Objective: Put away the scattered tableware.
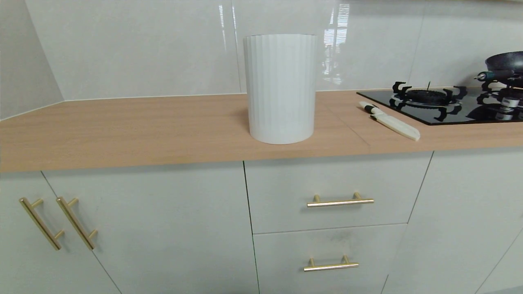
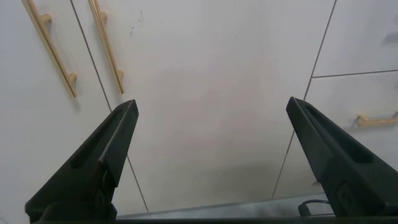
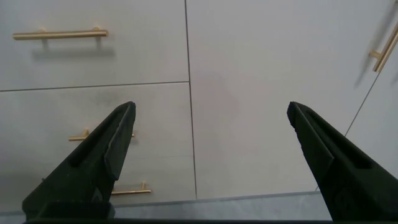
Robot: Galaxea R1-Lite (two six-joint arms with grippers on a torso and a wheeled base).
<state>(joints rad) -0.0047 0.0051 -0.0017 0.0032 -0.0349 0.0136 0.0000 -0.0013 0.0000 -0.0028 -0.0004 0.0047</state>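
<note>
Wood-toned countertop [image 1: 122,130] is recorded in the head view, running along a glossy pale tiled wall [image 1: 143,49]. A tall ribbed white container [image 1: 280,87] is noted standing upright near the middle of the countertop. The knife [image 1: 390,121], pale-bladed with a black-and-white handle, is found lying flat on the countertop to the container's right, well apart from it and just beside the front left corner of the black glass hob [image 1: 449,110]. A dark pan [image 1: 506,61] is seen on the far burner at the right edge. Pale cabinet fronts are observed below the countertop: two doors, each with a slanted gold handle [image 1: 75,222], at the left, and two drawers under the container, each fitted with a horizontal gold bar handle [image 1: 340,201].

In the left wrist view, the left gripper [image 2: 211,102] is seen with its two dark fingers [image 2: 106,155] spread wide apart, nothing held between them. It is faced toward a pale cabinet door [image 2: 205,93]; two gold door handles [image 2: 107,46] are noted beyond one finger.

In the right wrist view, the right gripper [image 3: 211,106] is likewise recorded with its jaws spread wide and nothing gripped. It is faced toward the drawer fronts [image 3: 93,68], where a long gold drawer pull [image 3: 60,34] is visible.
</note>
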